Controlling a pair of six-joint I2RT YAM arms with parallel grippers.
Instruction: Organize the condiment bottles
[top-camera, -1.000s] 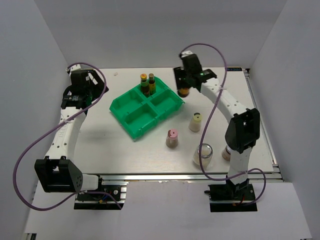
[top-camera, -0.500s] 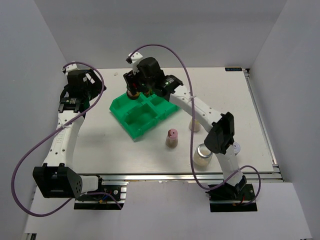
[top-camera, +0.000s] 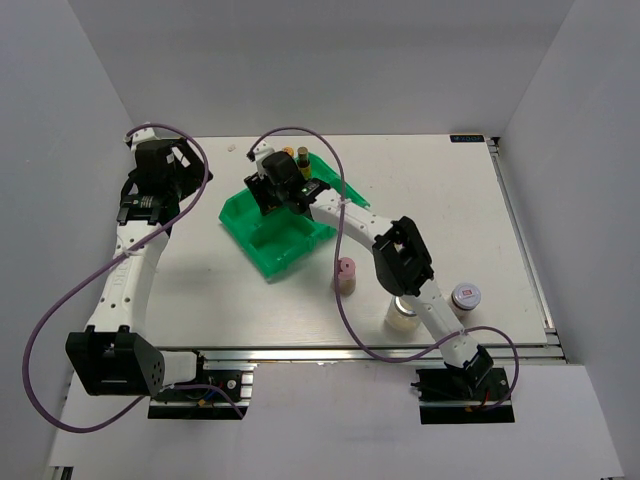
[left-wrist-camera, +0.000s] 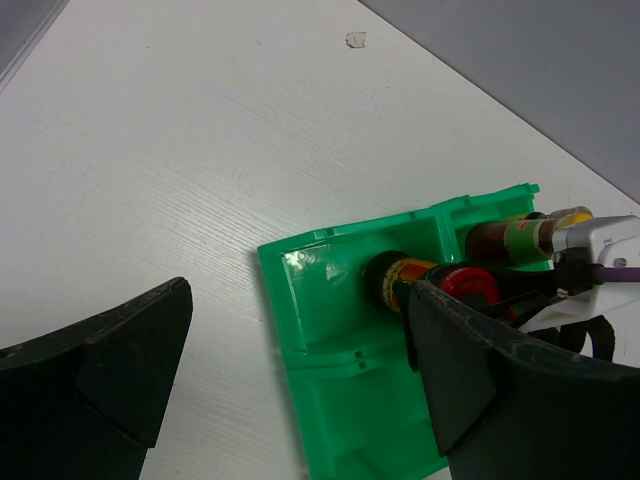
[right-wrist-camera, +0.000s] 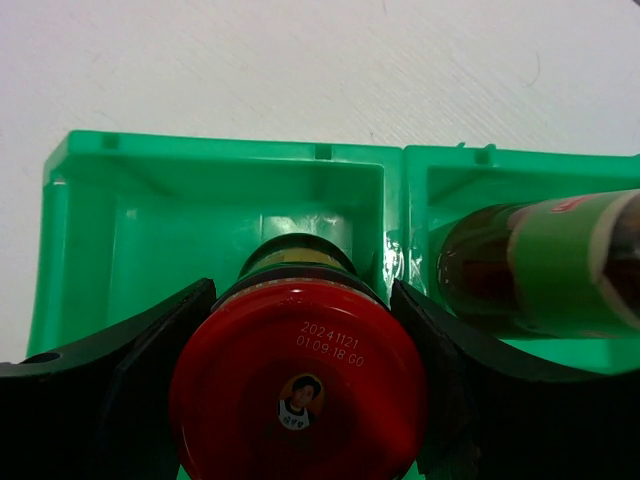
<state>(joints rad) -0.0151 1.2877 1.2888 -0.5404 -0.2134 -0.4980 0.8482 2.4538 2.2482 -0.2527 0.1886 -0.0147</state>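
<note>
My right gripper (top-camera: 276, 190) is shut on the red-capped dark jar (right-wrist-camera: 297, 390) and holds it in the green tray's (top-camera: 262, 243) back left compartment (right-wrist-camera: 150, 230). The jar also shows in the left wrist view (left-wrist-camera: 400, 281). Two slim dark sauce bottles (top-camera: 295, 156) stand in the back compartment beside it; one shows in the right wrist view (right-wrist-camera: 540, 265). The pink-lidded shaker (top-camera: 345, 273), the grey-lidded red-label jar (top-camera: 465, 297) and the clear jar (top-camera: 403, 313) stand on the table. The yellow-lidded shaker is hidden behind the right arm. My left gripper (left-wrist-camera: 300, 400) is open and empty, left of the tray.
The right arm stretches diagonally from the near right base across the table to the tray (left-wrist-camera: 330, 340). The tray's two near compartments hold nothing. A small white scrap (left-wrist-camera: 356, 39) lies at the back left. White walls enclose the table.
My right arm swung from the table's back right over to the left with the red-capped jar, down to the tray's back left compartment. The left arm barely moved.
</note>
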